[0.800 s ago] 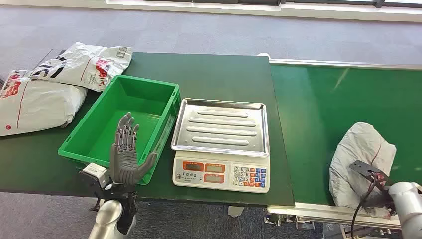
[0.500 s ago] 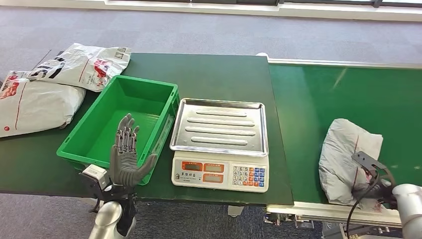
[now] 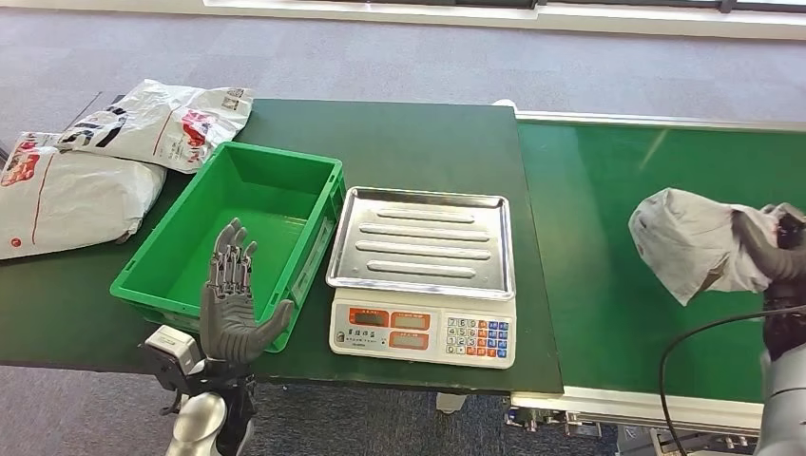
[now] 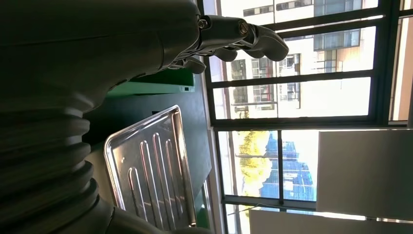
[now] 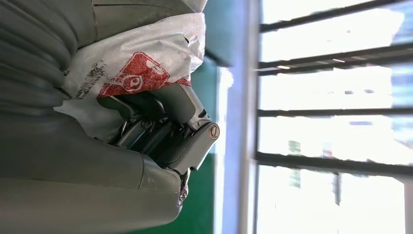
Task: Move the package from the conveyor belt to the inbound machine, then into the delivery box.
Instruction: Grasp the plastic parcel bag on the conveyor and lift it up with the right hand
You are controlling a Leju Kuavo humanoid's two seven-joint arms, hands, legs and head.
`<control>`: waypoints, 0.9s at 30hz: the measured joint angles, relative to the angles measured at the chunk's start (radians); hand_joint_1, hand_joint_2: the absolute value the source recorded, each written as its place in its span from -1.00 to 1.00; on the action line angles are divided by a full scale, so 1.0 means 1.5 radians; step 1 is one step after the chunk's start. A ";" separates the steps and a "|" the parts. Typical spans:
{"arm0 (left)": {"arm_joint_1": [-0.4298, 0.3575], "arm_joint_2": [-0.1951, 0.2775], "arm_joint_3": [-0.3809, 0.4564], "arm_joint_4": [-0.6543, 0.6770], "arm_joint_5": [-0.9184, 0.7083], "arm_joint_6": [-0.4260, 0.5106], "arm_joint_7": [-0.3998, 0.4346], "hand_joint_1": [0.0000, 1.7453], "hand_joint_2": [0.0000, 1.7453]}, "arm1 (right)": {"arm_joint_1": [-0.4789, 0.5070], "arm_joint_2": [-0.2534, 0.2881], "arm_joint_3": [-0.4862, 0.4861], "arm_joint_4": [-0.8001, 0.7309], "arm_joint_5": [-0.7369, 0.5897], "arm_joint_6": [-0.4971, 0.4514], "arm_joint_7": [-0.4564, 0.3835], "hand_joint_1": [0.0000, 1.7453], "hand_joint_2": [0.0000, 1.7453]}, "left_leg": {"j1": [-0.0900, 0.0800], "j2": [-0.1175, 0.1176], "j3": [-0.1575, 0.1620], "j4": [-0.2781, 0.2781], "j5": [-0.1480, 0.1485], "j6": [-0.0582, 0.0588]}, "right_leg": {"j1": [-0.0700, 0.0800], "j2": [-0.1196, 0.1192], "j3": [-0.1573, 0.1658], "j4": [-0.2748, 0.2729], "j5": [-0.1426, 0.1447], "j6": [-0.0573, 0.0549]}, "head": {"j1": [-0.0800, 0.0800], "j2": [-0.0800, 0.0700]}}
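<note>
Package: your crumpled grey-white plastic mailer bag (image 3: 692, 242) is off the green conveyor belt (image 3: 608, 285), held above its right part. Its long axis runs roughly along the belt's length toward the scale, slightly tilted, with a loose corner drooping at the lower left. In the right wrist view the bag (image 5: 146, 58) shows a red printed logo pressed against the hand.

Right hand: your right hand (image 3: 777, 252) grips the bag's right end, dark fingers (image 5: 156, 131) curled into the plastic.

Left hand: your left hand (image 3: 231, 304) is upright with fingers spread and nothing in it, in front of the near wall of the bin.

Containers: the green rectangular plastic bin (image 3: 314, 204) sits on the dark green surface (image 3: 428, 142) with nothing inside. Just beside it to the right, the white electronic scale's ribbed steel tray (image 3: 421, 242) carries nothing; you also see that tray (image 4: 146, 170) in the left wrist view.

Other items: two white mailer bags with red and black print (image 3: 86, 171) lie on the surface, left of the bin.

Change: half a second ago the bag lay on the belt near its front edge with your right hand at its lower end; now it is lifted and sits farther back over the belt. The left hand has kept its pose.
</note>
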 joint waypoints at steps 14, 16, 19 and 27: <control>-0.018 0.000 0.000 0.001 -0.007 -0.012 0.000 -1.00 1.00 | 0.037 0.046 0.067 -0.171 -0.210 -0.001 0.032 1.00 1.00 | 0.000 0.002 0.000 0.000 0.000 0.000 | 0.000 0.002 -0.001 0.000 0.000 0.000 | 0.000 0.000; -0.020 0.000 0.000 0.001 -0.008 -0.014 0.000 -1.00 1.00 | 0.036 0.054 0.090 -0.184 -0.212 -0.001 0.046 1.00 1.00 | 0.000 0.002 0.000 0.000 0.000 -0.001 | 0.000 0.002 -0.001 0.000 0.000 0.000 | 0.000 0.000; -0.028 0.000 0.000 0.005 -0.010 -0.017 0.000 -1.00 1.00 | 0.022 0.075 0.139 -0.192 -0.213 -0.001 0.076 1.00 1.00 | 0.000 0.003 -0.001 -0.001 0.000 -0.001 | 0.000 0.002 -0.001 0.001 0.000 0.000 | 0.000 0.000; -0.058 -0.003 0.000 0.009 -0.014 0.001 0.000 -1.00 1.00 | -0.038 0.181 0.335 -0.168 -0.193 -0.031 0.112 1.00 1.00 | 0.001 0.005 -0.001 -0.001 0.002 -0.003 | 0.001 0.004 -0.004 0.002 0.001 -0.002 | 0.000 0.000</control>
